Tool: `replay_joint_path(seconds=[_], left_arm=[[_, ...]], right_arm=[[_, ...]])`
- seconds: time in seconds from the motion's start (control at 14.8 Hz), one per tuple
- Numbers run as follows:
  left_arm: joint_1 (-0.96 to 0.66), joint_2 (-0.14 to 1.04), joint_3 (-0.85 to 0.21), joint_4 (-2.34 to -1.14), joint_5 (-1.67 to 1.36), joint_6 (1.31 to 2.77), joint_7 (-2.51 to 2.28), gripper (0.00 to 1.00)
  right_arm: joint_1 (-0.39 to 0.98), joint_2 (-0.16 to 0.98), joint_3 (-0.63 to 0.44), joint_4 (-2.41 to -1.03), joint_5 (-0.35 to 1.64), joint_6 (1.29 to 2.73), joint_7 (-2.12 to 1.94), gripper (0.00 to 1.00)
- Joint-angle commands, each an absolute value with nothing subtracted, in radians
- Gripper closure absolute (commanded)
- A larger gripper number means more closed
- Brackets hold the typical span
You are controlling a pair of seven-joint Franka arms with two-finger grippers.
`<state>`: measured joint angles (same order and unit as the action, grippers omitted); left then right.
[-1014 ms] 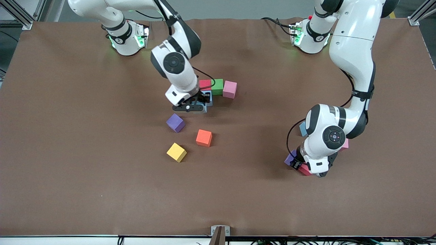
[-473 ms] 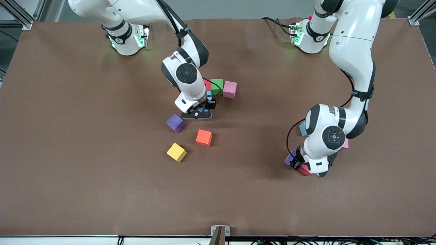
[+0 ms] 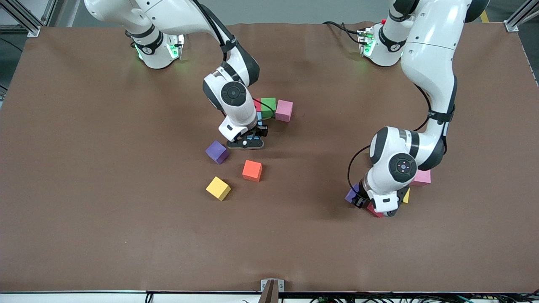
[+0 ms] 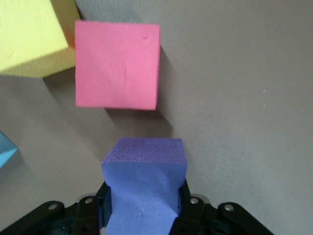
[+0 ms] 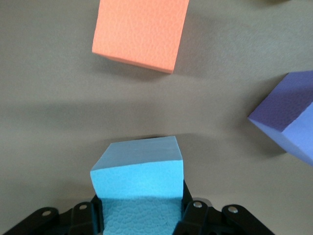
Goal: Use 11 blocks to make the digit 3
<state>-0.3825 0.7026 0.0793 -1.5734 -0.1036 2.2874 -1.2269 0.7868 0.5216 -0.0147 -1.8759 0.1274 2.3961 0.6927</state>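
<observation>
My right gripper (image 3: 248, 142) is shut on a light blue block (image 5: 139, 196), low over the table between the row of red (image 3: 255, 104), green (image 3: 268, 107) and pink (image 3: 284, 110) blocks and the orange block (image 3: 252, 170). A purple block (image 3: 217, 151) and a yellow block (image 3: 218, 188) lie loose nearby. My left gripper (image 3: 372, 206) is shut on a second purple block (image 4: 144, 181), which also shows in the front view (image 3: 350, 195). A red block (image 4: 117, 63) and a yellow block (image 4: 27, 36) lie just ahead of it.
A pink block (image 3: 421, 177) lies beside the left arm's wrist, with a yellow one (image 3: 406, 196) partly hidden by the gripper. A sliver of a blue block (image 4: 6, 149) shows in the left wrist view. The brown mat (image 3: 105, 219) is bare toward the front camera.
My right gripper has carried the blue block away from the red block toward the orange one. My left gripper has shifted slightly toward the right arm's end with the purple block, uncovering pink and yellow blocks.
</observation>
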Motion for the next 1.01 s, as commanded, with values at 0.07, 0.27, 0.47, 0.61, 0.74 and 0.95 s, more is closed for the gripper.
replay_joint_path(seconds=[0.07,0.27,0.47,0.61,0.74,0.95], left_arm=[[-0.41,0.667,0.083,-1.578,-0.092,2.22,-1.321,0.58],[-0.417,0.649,0.081,-1.583,-0.092,2.191,-1.362,0.58],[-0.428,0.634,0.08,-1.586,-0.092,2.169,-1.374,0.58],[-0.428,0.62,0.08,-1.586,-0.092,2.137,-1.373,0.58],[-0.43,0.611,0.078,-1.588,-0.092,2.132,-1.373,0.58],[-0.436,0.6,0.074,-1.588,-0.092,2.131,-1.373,0.58]], right_arm=[[0.813,0.532,-0.021,-1.881,0.106,2.404,0.729,0.96],[0.828,0.532,-0.021,-1.913,0.106,2.446,0.747,0.96],[0.838,0.532,-0.023,-1.924,0.106,2.456,0.759,0.96],[0.839,0.532,-0.026,-1.933,0.106,2.457,0.762,0.96],[0.839,0.532,-0.028,-1.933,0.106,2.457,0.764,0.96],[0.839,0.532,-0.029,-1.934,0.106,2.457,0.764,0.95]])
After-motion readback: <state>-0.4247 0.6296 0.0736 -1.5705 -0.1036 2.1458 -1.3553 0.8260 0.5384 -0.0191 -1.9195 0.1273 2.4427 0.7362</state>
